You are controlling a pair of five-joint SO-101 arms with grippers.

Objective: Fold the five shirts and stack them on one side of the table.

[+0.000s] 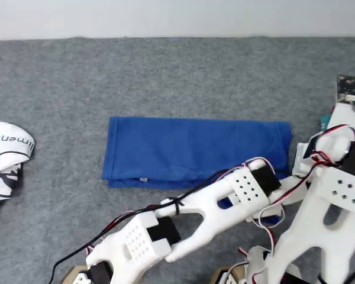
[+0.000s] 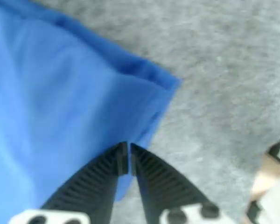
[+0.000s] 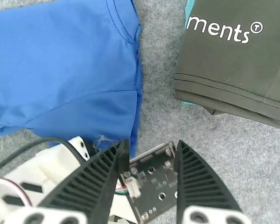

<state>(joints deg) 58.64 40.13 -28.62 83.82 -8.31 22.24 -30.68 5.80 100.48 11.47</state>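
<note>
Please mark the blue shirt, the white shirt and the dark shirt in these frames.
blue shirt (image 1: 189,148), high view, middle of the folded cloth.
white shirt (image 1: 9,148), high view, crumpled upper part with print.
dark shirt (image 3: 233,65), right wrist view, flat face below the print.

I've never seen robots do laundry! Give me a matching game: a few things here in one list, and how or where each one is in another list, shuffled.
1. blue shirt
2. white shirt
3. dark shirt
4. right gripper

A. open
B. crumpled at the edge of the table
C. folded into a long strip
D. flat, with white lettering

Pairs: 1-C; 2-B; 3-D; 4-A
</note>
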